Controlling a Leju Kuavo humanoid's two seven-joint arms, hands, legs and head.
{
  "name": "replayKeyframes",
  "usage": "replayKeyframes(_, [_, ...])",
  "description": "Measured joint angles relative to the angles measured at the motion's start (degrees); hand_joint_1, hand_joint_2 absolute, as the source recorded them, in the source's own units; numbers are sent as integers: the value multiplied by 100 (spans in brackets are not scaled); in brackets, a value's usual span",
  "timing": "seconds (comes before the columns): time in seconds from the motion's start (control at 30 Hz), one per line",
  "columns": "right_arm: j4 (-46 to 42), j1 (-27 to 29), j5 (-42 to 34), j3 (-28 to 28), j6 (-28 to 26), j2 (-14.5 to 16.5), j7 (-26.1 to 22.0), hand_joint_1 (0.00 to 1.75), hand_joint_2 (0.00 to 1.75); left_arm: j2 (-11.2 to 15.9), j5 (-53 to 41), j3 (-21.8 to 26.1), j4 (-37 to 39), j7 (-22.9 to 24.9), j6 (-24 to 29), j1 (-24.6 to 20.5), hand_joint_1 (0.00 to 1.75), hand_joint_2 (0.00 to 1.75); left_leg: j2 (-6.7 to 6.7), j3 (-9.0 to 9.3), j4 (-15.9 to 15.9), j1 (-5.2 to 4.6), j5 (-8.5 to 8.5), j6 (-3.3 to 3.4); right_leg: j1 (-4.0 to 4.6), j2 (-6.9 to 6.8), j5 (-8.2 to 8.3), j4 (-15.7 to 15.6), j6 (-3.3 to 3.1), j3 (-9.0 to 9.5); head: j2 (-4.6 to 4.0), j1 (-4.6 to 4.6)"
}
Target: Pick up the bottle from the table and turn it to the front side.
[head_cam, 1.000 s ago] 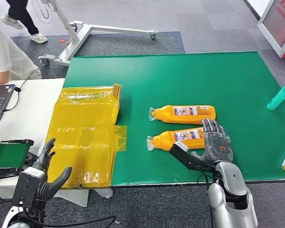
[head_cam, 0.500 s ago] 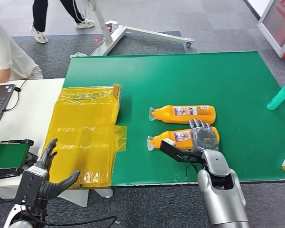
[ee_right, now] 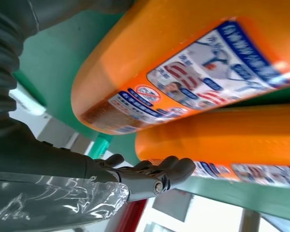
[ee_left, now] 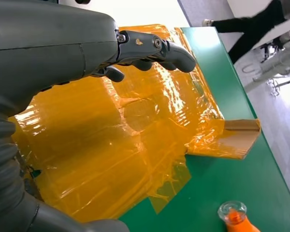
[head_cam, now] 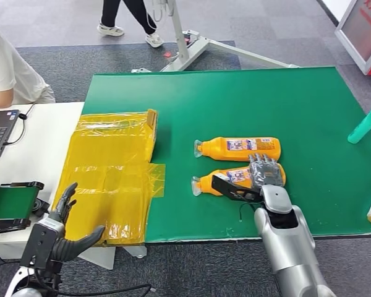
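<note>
Bottle (head_cam: pixel 239 178) nearest me lies on its side on the green table (head_cam: pixel 286 105), just in front of a second orange bottle (head_cam: pixel 239 147). My right hand (head_cam: pixel 265 171) has slid left onto its fat end since a second ago; fingers drape over it, but I cannot tell if I grip it. My left hand (head_cam: pixel 64 229) hangs open by the yellow bag (head_cam: pixel 114 173), as before.

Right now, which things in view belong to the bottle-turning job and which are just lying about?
Job: near orange bottle; right hand over its base end.
Lying about: far orange bottle; yellow wrapped cardboard; teal bottle; laptop; left hand, idle.
</note>
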Motion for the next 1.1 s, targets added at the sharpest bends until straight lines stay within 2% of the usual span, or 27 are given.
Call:
replayKeyframes(0.17, [566,-348,0,473,-15,-300,360,0,175,-8,-51,44,8,-33,-48,6,0,175,0,-1,2,0,0,0,0,0,1,0,1,0,-1,1])
replayKeyframes(0.5, [1357,-760,2,840,160,-556,524,0,175,-11,-68,86,5,-63,-72,13,0,175,0,5,2,0,0,0,0,2,1,-1,1,3,0,1])
replayKeyframes(0.93, [1918,-1085,2,884,268,-592,247,2,175,-17,-68,144,5,-76,-78,21,0,175,0,36,2,0,4,6,0,3,6,-1,4,35,-1,0])
replayKeyframes(1.07, [2111,-1177,2,865,252,-590,90,175,175,-19,-68,151,5,-92,-78,21,0,175,0,48,2,1,4,6,0,4,7,-2,3,47,-1,0])
replayKeyframes(1.1, [2164,-1194,3,850,228,-587,35,175,175,-19,-68,153,5,-95,-78,21,0,175,0,51,2,1,4,6,0,4,7,-2,3,50,0,1])
